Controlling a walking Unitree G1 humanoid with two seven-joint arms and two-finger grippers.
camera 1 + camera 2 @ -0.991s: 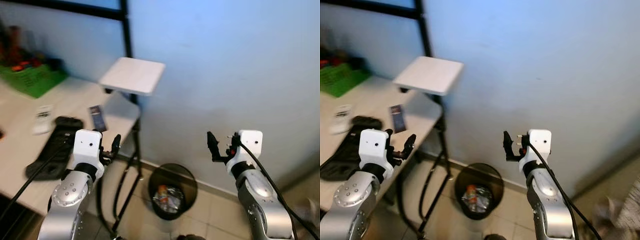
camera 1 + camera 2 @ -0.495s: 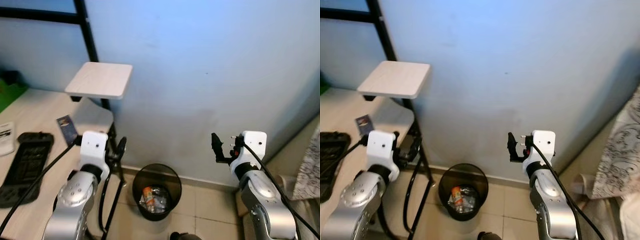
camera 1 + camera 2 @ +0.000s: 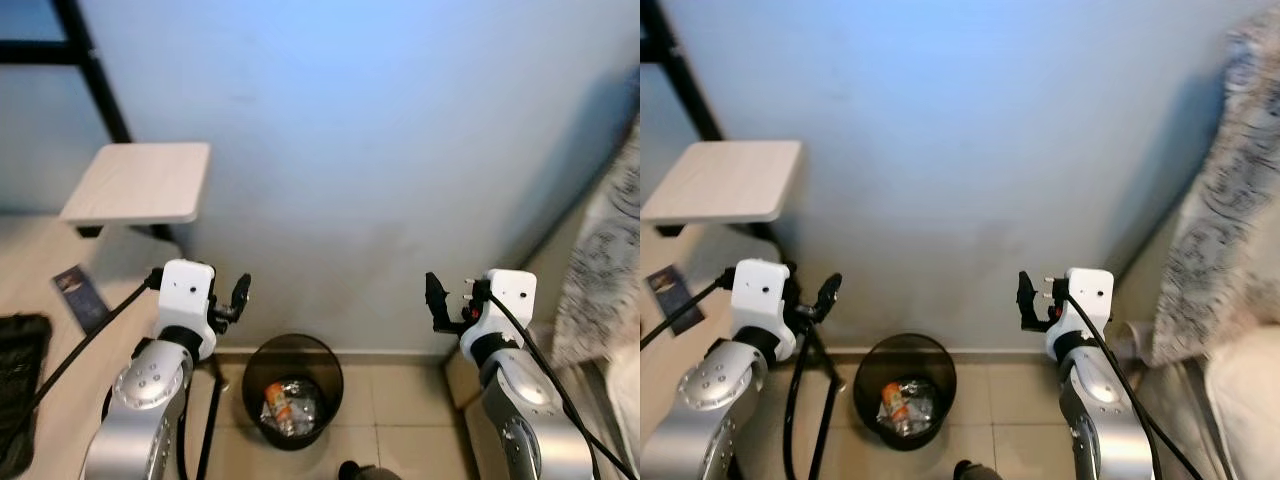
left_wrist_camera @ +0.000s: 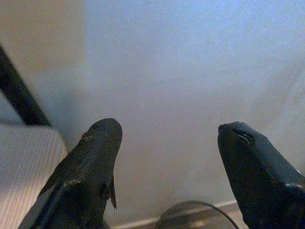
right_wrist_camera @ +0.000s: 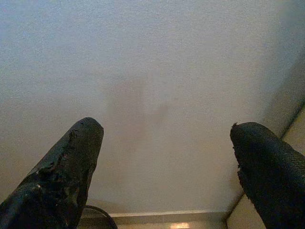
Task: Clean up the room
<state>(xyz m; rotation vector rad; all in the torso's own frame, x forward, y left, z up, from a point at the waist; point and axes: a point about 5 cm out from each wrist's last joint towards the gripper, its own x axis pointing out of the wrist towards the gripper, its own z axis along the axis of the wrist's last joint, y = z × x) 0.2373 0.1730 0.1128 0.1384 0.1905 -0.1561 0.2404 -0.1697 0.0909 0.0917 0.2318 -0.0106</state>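
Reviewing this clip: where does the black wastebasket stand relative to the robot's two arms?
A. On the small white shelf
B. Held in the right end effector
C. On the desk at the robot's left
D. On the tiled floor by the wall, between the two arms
D: the black wastebasket stands on the tiled floor against the wall, with litter inside, between the left end effector and right end effector, both open and empty.

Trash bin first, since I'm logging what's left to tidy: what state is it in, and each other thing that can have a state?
Trash bin: upright on the floor, uncovered, holding some litter.
Left tool: open, holding nothing.
Right tool: open, holding nothing.
Small shelf: bare on top.
Patterned fabric: hanging by the wall.
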